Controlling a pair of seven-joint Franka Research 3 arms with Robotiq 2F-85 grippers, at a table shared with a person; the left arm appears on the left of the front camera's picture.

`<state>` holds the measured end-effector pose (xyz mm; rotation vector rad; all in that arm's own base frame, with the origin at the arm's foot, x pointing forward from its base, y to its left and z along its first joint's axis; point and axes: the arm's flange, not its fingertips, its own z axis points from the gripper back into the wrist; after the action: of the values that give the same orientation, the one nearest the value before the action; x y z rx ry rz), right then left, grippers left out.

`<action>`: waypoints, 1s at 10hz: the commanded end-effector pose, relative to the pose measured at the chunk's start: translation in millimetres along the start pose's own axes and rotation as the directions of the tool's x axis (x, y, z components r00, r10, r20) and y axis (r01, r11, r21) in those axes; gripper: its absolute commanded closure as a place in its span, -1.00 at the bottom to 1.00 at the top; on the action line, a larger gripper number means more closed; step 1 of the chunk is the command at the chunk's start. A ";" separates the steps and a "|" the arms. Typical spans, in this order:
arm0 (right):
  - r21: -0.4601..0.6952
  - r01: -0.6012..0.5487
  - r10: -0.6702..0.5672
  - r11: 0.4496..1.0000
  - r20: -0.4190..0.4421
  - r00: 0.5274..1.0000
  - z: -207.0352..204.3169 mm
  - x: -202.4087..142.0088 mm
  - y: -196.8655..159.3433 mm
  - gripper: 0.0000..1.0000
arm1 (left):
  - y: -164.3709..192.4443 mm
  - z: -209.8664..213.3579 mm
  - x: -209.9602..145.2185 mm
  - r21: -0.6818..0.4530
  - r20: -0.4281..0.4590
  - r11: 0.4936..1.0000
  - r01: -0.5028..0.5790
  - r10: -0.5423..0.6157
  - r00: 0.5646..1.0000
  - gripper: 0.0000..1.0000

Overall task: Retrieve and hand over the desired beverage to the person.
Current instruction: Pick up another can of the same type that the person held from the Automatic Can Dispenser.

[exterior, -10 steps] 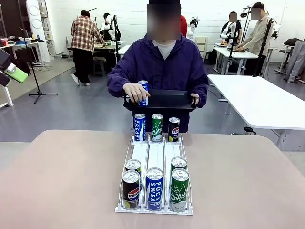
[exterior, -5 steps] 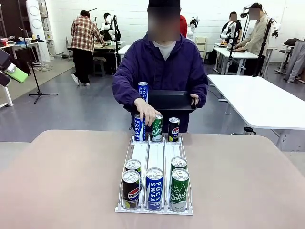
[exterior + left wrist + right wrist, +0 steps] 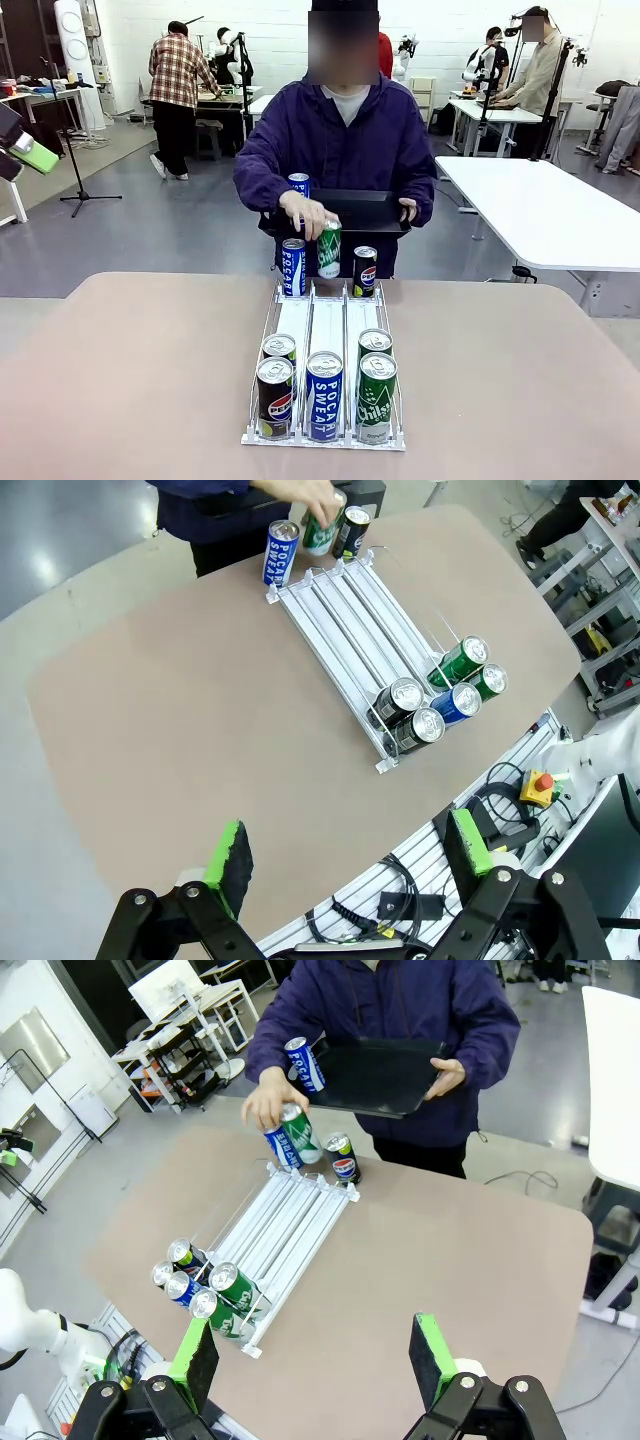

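Person [image 3: 340, 140] stands at the far side of the table [image 3: 130, 380]. One hand holds a black tray [image 3: 365, 210] level, with a blue can [image 3: 298, 183] standing on it. The other hand [image 3: 303, 212] grips the top of a green can [image 3: 329, 252], held just clear of the far end of the wire rack [image 3: 327, 325], over the middle lane. The can's long axis is close to vertical, top up under the palm, with a slight lean in the right wrist view.

A second blue can [image 3: 293, 267] and a black cola can [image 3: 365, 272] stand upright on either side of it. At the rack's near end are five more cans, all upright; the front row [image 3: 324, 395] is black, blue, green.

Left gripper [image 3: 350, 855]: fingers spread wide, nothing between them, high above the table. Right gripper [image 3: 316, 1352]: the same, wide and empty.

Judgement: the robot's fetch has not begun. The person is handling cans at the far end, and I can't tell which drink is wanted. Once that is plain, one arm must come down to the near row, close on the sides of that upright can and lift it free of its neighbours. It then carries the can across to the person.
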<state>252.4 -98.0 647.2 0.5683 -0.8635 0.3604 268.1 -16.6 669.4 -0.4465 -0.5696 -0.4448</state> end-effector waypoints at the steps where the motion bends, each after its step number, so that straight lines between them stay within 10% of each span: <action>1: 0.030 -0.009 0.009 0.999 0.008 1.000 -1.5 -0.7 0.2 -1.00 | 0.9 0.2 -1.0 0.006 -0.007 1.000 0.012 -0.012 1.000 -1.00; 10: 0.030 -0.009 0.009 0.999 0.008 1.000 -1.5 -0.7 0.2 -1.00 | 0.9 0.2 -1.0 0.006 -0.007 1.000 0.012 -0.012 1.000 -1.00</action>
<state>252.4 -98.0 647.2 0.5682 -0.8635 0.3605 268.1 -16.6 669.4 -0.4464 -0.5695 -0.4449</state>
